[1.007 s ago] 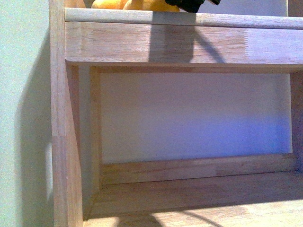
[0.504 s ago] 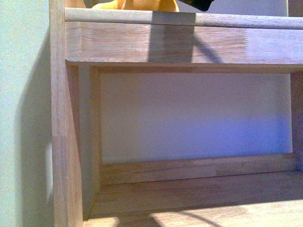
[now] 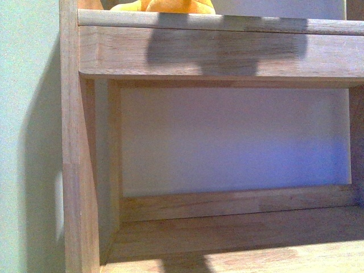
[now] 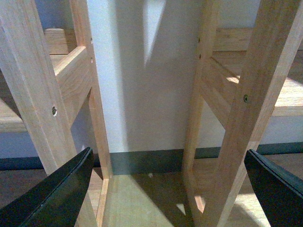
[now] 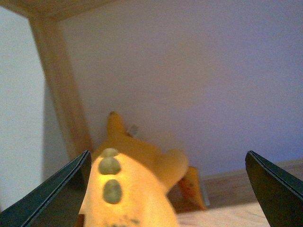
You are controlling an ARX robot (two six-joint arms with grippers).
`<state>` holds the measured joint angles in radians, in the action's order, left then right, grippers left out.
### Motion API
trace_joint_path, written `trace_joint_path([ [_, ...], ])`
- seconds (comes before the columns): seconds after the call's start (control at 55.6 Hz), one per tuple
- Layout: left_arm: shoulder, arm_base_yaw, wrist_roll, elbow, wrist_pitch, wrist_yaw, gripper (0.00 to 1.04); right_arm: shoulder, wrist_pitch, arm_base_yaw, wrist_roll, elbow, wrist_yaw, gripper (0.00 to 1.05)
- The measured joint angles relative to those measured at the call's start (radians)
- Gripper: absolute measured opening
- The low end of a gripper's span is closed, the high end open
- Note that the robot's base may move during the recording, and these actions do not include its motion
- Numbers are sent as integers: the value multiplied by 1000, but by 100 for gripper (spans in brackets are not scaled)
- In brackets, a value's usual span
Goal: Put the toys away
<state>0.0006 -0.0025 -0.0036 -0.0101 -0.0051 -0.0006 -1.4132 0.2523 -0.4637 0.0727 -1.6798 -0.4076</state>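
The toy [image 3: 165, 5], an orange-yellow plush, lies on the upper shelf; only its lower edge shows over the rail at the top of the front view. In the right wrist view the plush [image 5: 128, 189] fills the lower left, showing a foot with greenish pads, and leans near the shelf's wooden post [image 5: 64, 90]. My right gripper [image 5: 168, 158] is open, with the toy just beyond and between its black fingers [image 5: 57, 198]; whether they touch it I cannot tell. My left gripper [image 4: 168, 151] hangs open and empty, low among the shelf's legs. Neither gripper shows in the front view.
The wooden shelf unit [image 3: 216, 54] fills the front view, with a white back panel [image 3: 227, 136] and a lower board [image 3: 239, 233]. An orange tag or card [image 5: 191, 187] lies behind the plush. Wooden legs [image 4: 38, 90] stand on a wood floor [image 4: 142, 198].
The black gripper that showed at the top of the front view beside the toy has gone out of that view. Its shadow on the shelf rail has spread wider to both sides.
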Motion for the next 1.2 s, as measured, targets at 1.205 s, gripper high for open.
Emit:
trace_joint_path([
  [1.205,0,0,0,0,0,0,98,1137,-47,8,99,1418,-223,98],
])
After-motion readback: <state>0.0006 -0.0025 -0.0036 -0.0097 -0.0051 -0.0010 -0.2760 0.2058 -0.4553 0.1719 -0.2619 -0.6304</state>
